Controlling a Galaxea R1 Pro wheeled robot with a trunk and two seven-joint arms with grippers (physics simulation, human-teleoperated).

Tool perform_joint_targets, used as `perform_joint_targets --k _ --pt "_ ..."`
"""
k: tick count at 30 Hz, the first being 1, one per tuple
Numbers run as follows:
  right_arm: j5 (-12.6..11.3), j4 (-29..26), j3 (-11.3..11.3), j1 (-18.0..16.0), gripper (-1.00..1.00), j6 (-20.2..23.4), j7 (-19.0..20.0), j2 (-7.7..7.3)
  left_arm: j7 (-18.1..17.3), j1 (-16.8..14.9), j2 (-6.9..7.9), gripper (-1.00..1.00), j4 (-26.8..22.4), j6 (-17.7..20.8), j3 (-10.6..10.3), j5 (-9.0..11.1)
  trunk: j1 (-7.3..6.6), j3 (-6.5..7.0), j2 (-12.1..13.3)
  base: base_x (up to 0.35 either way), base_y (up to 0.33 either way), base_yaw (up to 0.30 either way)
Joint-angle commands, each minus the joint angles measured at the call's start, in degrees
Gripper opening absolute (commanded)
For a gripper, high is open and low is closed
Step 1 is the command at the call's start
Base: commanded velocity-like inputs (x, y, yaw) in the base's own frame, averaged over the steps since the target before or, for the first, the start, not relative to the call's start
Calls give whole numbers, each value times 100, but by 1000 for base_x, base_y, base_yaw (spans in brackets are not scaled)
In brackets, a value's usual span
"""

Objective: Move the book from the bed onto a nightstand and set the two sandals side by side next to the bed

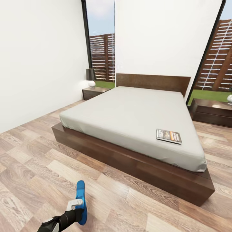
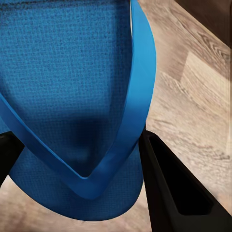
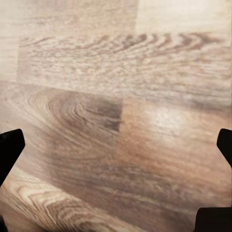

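One bright blue sandal [image 1: 81, 196] is in my left gripper [image 1: 77, 207], low over the floor in front of the bed's foot end. In the left wrist view the sandal [image 2: 72, 72] and its strap lie between the dark fingers [image 2: 174, 188], which are shut on it. The other sandal is out of view. The book [image 1: 169, 135] lies flat on the grey mattress of the bed [image 1: 129, 112], near its front right corner. A nightstand [image 1: 93, 92] stands at the bed's left, another nightstand [image 1: 212, 111] at its right. My right gripper [image 3: 116, 150] is open over bare floor planks.
A dark-shaded lamp [image 1: 91, 77] stands on the left nightstand, and a white object [image 1: 229, 98] on the right one. White walls and tall windows close the room behind the bed. Wide wood floor [image 1: 35, 154] lies left of and in front of the bed.
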Motion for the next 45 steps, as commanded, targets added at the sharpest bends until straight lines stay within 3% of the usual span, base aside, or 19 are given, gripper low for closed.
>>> perform_joint_targets --k 1,14,25,41,45 --pt "-60 -4 -18 -1 100 57 23 1 -36 -2 -3 -100 -3 50 26 7 -4 18 0 0 0 0" --pt "-61 101 -15 2 100 -63 3 4 -30 -2 -12 -100 210 11 17 -3 -37 306 17 0 0 0" --pt "-48 166 21 1 100 -191 13 -5 -30 -2 -4 -100 750 -771 17 -30 -65 549 32 0 0 0" --pt "-56 165 14 1 100 -190 19 -10 -22 -2 -21 -100 800 -812 17 -13 -107 904 53 0 0 0" --pt "-57 165 12 1 100 -190 18 -10 -22 -2 -21 -100 802 -812 17 -13 -195 976 214 0 0 0"
